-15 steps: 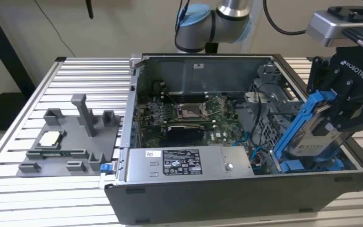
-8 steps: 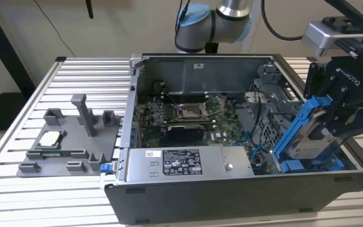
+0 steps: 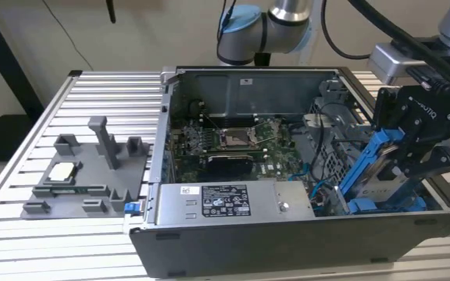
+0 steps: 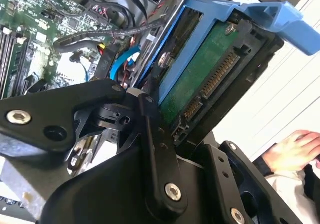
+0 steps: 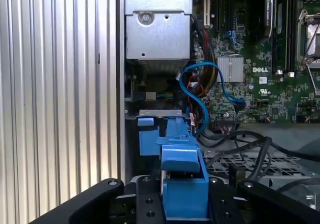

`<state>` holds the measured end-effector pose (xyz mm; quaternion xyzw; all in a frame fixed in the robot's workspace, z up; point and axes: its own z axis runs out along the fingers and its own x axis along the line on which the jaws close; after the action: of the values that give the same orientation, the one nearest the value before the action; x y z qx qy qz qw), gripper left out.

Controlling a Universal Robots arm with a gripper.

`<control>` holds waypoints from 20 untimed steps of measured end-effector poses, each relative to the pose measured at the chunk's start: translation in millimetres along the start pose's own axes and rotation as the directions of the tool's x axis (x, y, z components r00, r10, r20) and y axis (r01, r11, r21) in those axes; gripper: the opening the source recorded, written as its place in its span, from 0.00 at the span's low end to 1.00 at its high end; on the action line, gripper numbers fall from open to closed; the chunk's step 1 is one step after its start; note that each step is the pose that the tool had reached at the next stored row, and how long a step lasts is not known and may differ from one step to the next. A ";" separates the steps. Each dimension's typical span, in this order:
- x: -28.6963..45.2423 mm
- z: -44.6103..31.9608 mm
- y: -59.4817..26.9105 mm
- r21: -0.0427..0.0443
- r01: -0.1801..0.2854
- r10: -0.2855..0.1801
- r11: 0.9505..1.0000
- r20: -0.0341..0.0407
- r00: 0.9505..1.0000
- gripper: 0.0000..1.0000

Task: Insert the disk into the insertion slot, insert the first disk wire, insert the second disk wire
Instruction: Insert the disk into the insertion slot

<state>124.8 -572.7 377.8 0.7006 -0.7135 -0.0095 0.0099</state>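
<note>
One open computer case (image 3: 287, 246) lies on the slatted metal tabletop (image 3: 108, 88), and one pincer (image 3: 409, 157) hangs over its end at the exterior view's right. The pincer is clamped on the one disk (image 3: 372, 175), its black fingers (image 5: 145, 201) pressed against the two sides of the blue carrier frame. The disk stands steeply tilted. Its upper end is in the pincer, and its lower end is down inside the case at the insertion slot (image 5: 155, 112), beside the one silver power-supply box (image 3: 217, 202). How far it sits in the slot cannot be told. In the second wrist view the disk (image 4: 200, 79) shows its green circuit board and a row of connector pins, with the blue frame around it. One light-blue cable (image 5: 200, 84) loops between the slot and the motherboard (image 3: 276, 153), and a bundle of black cables (image 5: 250, 154) lies near it. The one processor socket (image 3: 233, 137) sits in the middle of the board. On the tabletop at the exterior view's left, well apart from the case, lies one grey fixture plate (image 3: 84, 193) holding one white piece (image 3: 62, 171). One person's hand (image 4: 295, 151) rests beyond the case's edge.
</note>
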 end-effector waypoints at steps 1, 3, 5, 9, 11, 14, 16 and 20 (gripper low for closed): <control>0.0 0.1 0.0 0.000 0.000 0.000 1.000 0.000 1.000 0.34; 0.0 -0.3 0.0 0.000 0.000 0.000 1.000 0.000 1.000 0.41; 0.0 -2.0 0.0 -0.001 0.000 0.000 1.000 0.001 1.000 0.41; -0.3 -7.9 0.2 -0.001 0.000 0.000 1.000 0.000 1.000 0.41; -1.3 -9.1 0.2 -0.001 0.000 0.000 1.000 0.001 1.000 0.41; -4.2 -10.7 0.3 -0.001 0.000 0.000 1.000 0.000 1.000 0.41; -7.1 -11.2 0.4 -0.001 0.000 0.000 1.000 0.000 1.000 0.41; -12.9 -12.9 0.7 -0.001 0.000 0.000 1.000 0.005 1.000 0.41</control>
<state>124.7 -559.8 390.7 0.7006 -0.7134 -0.0113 0.0085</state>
